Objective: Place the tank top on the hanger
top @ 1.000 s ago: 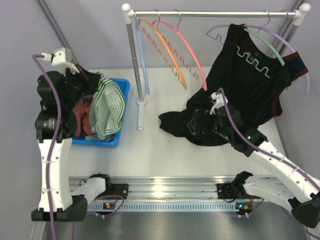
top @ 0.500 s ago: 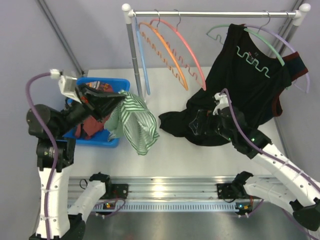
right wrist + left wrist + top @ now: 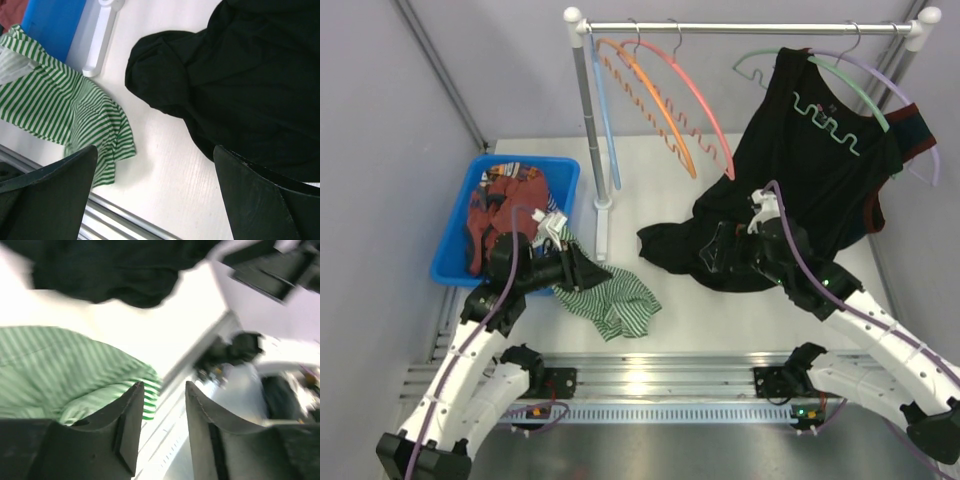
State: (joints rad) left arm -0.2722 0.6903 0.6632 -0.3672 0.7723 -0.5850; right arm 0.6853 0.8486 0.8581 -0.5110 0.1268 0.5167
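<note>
Now the widest thing is the clothes rack, and its left post (image 3: 588, 130) serves as the marker for everything else. Well to the right of that post, a large black garment (image 3: 820, 170) hangs from the rail and spills onto the table. To the post's left sits a blue bin (image 3: 448, 262) of other clothes. The tank top (image 3: 615, 298) lies crumpled on the table just on the near side of the post's foot. Its thin green and white stripes are bunched into folds, and neither straps nor neckline can be picked out. Its long axis runs diagonally, from close to the post's foot out toward the near right. The pink hanger (image 3: 715, 125) hangs on the rail a little right of the post, well apart from the top and above it. The left gripper (image 3: 163, 385) is plainly the nearer one. It hovers above the end of the top closest to the post, its jaws apart with nothing between them and the striped cloth just beside one finger. The right gripper (image 3: 155, 147) hovers farther right of the post, over the black garment's hem, spread wide and empty. By my reading the next grasp falls to the left arm.
</note>
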